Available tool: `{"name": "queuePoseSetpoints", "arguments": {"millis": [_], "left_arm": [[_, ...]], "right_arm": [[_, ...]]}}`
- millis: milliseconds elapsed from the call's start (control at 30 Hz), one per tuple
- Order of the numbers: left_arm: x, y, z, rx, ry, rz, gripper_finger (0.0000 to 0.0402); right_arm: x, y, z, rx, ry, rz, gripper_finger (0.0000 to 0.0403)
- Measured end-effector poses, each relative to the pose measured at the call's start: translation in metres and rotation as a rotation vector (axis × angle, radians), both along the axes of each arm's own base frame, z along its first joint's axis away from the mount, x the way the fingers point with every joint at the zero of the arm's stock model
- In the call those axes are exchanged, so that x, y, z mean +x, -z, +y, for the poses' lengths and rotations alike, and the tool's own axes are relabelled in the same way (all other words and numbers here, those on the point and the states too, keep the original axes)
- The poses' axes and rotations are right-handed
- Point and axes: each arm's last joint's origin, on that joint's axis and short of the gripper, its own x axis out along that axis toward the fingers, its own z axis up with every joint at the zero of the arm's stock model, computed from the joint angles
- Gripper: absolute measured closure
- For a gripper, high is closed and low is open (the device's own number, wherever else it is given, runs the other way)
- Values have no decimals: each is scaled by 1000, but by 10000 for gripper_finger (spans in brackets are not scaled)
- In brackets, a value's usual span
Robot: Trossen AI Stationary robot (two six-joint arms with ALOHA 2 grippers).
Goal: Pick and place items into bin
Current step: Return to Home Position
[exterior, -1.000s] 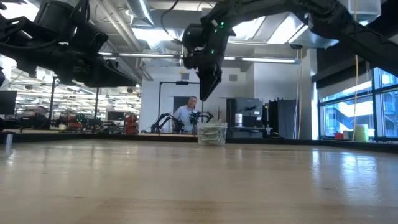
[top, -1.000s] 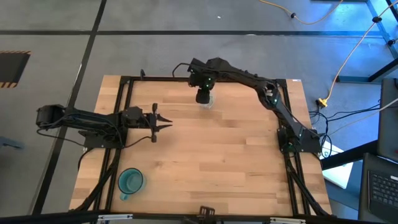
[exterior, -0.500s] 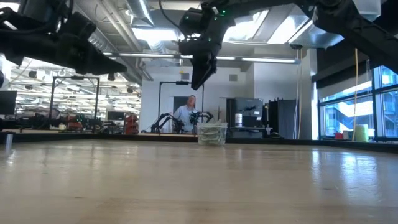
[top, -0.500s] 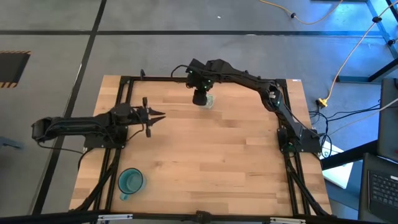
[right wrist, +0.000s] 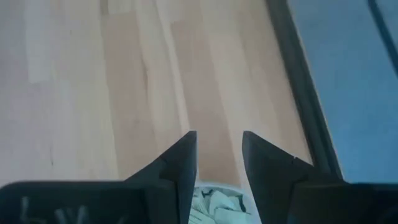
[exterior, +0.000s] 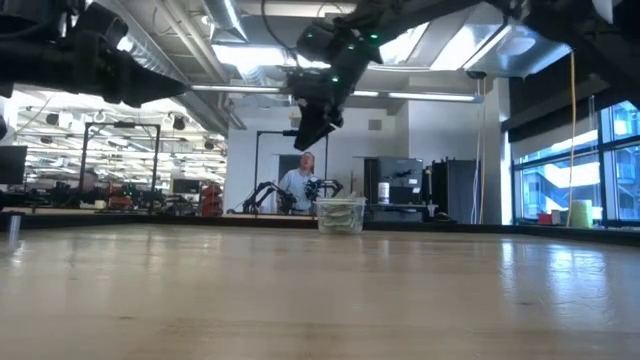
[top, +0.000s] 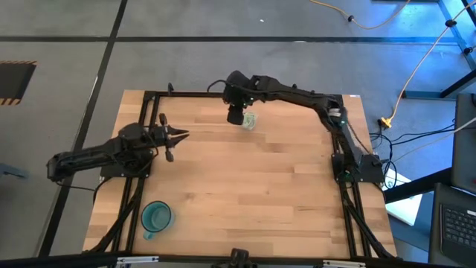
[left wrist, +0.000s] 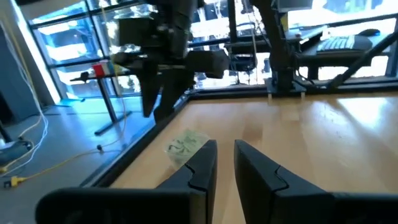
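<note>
Clear plastic bin [top: 251,122] sits at twelve o'clock on the tabletop [top: 245,193], holding pale green packets [right wrist: 214,204]. Our right end effector [top: 236,117] hovers just above it, fingers parted and empty, apparently ready to retreat. The left end effector [top: 178,135] waits at nine o'clock, slightly open and empty.

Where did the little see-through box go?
In the high view, the clear bin sits on the table near the middle of the top edge. The right gripper hovers above it, and the teal cup is far away.
</note>
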Motion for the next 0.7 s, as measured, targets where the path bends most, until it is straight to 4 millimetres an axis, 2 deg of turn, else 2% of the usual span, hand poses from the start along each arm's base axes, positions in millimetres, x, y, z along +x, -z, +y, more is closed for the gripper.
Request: {"name": "queuePoseSetpoints", "arguments": {"millis": [133, 467, 700], "left_arm": [[-8, -2, -1, -1, -19, -40, 354], [-15, -3, -1, 8, -46, -62, 355], [-15, -3, 0, 9, -79, -59, 355]], "right_arm": [[-30, -2, 14, -15, 5, -114, 271], [-156, -12, 69, -41, 73, -415, 271], [-229, 4, 98, -35, 134, -560, 271]]}}
